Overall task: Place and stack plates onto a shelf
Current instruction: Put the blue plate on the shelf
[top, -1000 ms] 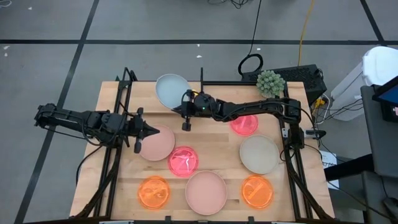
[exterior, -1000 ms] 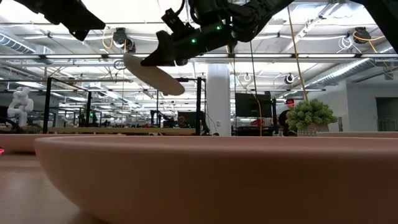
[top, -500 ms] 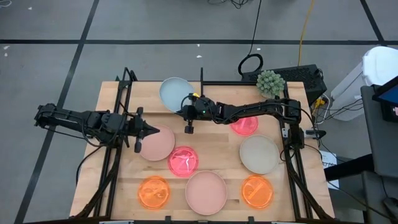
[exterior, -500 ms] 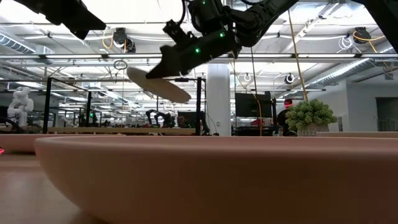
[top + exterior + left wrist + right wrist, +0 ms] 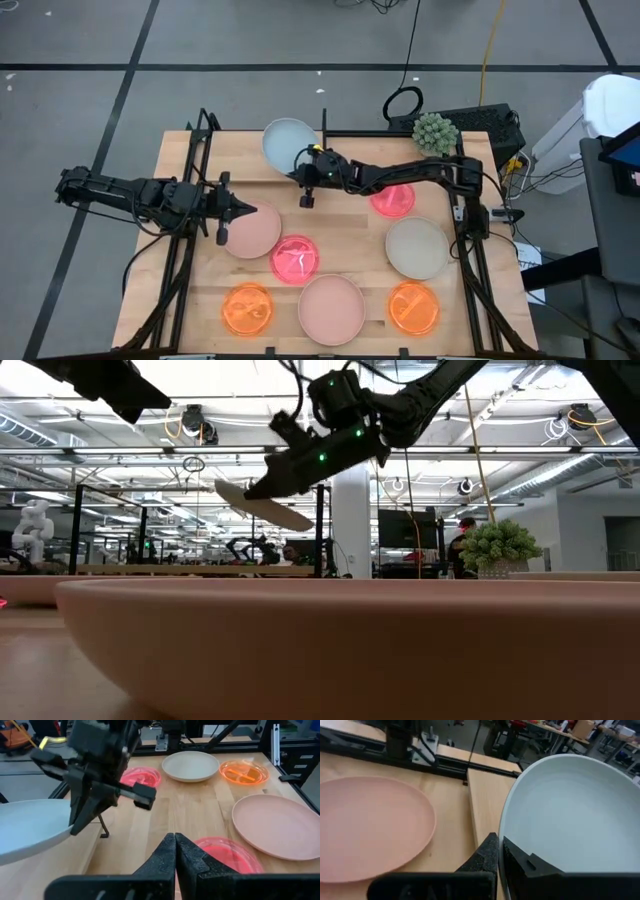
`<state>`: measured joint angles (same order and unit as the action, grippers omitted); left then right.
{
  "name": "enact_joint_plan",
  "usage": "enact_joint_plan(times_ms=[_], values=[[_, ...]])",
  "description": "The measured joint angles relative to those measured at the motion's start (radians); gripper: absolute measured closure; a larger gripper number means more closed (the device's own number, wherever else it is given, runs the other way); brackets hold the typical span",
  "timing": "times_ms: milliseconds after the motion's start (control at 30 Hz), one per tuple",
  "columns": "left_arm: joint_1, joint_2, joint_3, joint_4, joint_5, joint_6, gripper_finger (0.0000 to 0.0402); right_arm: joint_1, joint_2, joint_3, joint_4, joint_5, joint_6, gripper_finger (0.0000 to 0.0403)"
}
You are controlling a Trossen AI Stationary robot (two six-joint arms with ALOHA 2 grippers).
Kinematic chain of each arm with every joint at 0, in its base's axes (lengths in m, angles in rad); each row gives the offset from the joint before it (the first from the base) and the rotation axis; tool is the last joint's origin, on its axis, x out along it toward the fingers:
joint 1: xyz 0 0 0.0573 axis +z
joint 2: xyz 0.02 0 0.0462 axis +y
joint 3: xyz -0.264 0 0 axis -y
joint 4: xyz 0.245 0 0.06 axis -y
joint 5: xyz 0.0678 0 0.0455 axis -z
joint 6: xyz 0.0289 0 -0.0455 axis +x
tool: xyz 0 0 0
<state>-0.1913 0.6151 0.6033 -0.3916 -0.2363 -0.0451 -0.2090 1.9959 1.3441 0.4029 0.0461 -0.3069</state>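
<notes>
Above the shelf (image 5: pixel 240 165), right fingers (image 5: pixel 304 165) pinch the light-blue plate (image 5: pixel 286 143); left fingers (image 5: pixel 243 210) are pressed together, empty.

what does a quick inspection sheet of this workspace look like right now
surface: wooden tabletop, bare between the plates.
job's things: light-blue plate held tilted in the air over the shelf; seven plates lie on the table, among them a beige plate and a pale-pink plate.
clutter: small green plant at the far right corner.
grippers: right hand shut on the light-blue plate's rim; left hand shut, empty, above another pale-pink plate.
cables: black coil and yellow cable on the floor.
surroundings: grey floor; a workshop beyond the table.
</notes>
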Motion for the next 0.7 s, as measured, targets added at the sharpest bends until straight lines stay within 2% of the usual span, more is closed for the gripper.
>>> enact_joint_plan(times_ms=[267, 700], values=[[0.001, 0.0, 0.0, -0.003, 0.0, -0.01, 0.04, 0.0, 0.061, -0.001, 0.077, -0.023, 0.013, 0.0403], [0.001, 0.0, 0.0, -0.003, 0.0, -0.005, 0.04, -0.007, 0.062, -0.001, 0.08, -0.024, 0.006, 0.0403]])
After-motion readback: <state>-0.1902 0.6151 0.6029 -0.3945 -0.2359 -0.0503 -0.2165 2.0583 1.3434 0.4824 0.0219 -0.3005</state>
